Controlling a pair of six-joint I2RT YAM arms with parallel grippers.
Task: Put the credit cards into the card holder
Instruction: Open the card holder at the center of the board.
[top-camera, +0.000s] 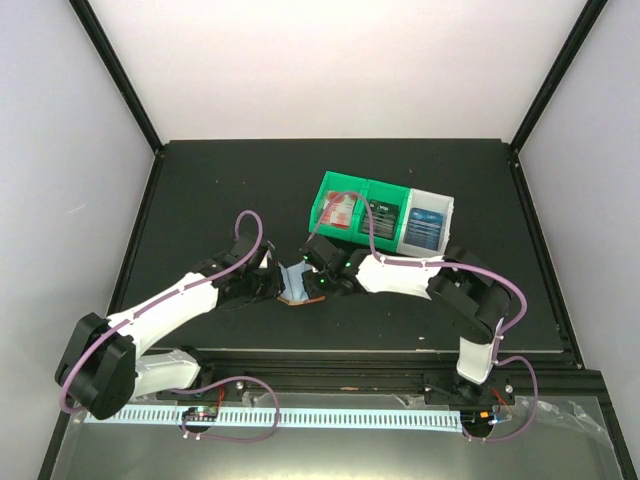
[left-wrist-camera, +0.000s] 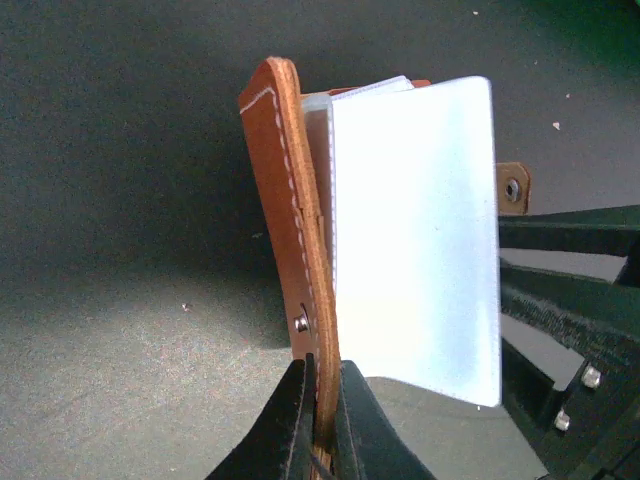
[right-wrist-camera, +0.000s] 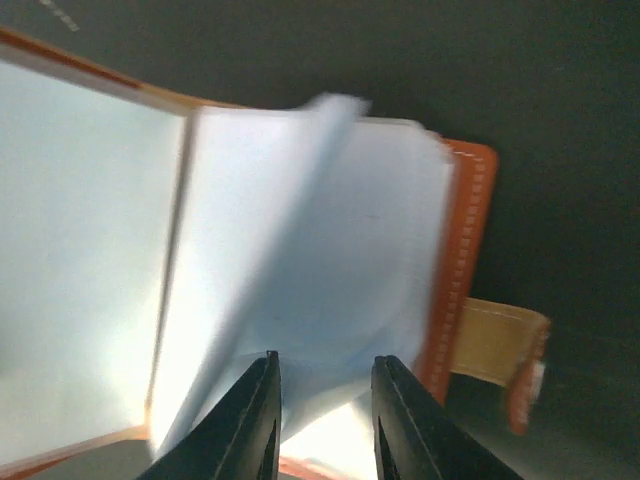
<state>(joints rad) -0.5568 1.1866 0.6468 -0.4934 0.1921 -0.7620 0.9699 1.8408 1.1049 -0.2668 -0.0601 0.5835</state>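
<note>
The brown leather card holder (top-camera: 296, 283) lies open between the two arms at the table's front middle. My left gripper (left-wrist-camera: 322, 385) is shut on the edge of its leather cover (left-wrist-camera: 285, 200), beside the snap, and holds that cover upright. Clear plastic sleeves (left-wrist-camera: 415, 230) fan out to the right of the cover. My right gripper (right-wrist-camera: 325, 375) stands open over the sleeves (right-wrist-camera: 330, 250); one blurred sleeve lies between its tips, unpinched. The holder's strap (right-wrist-camera: 500, 345) hangs at its right. Credit cards sit in the bins: red (top-camera: 341, 213), dark (top-camera: 383, 220), blue (top-camera: 425, 228).
A green bin (top-camera: 322, 199) joined to a white bin (top-camera: 448, 215) stands just behind the right gripper (top-camera: 318, 280). Black frame rails border the dark table. The left gripper (top-camera: 272, 283) and the right one nearly meet at the holder.
</note>
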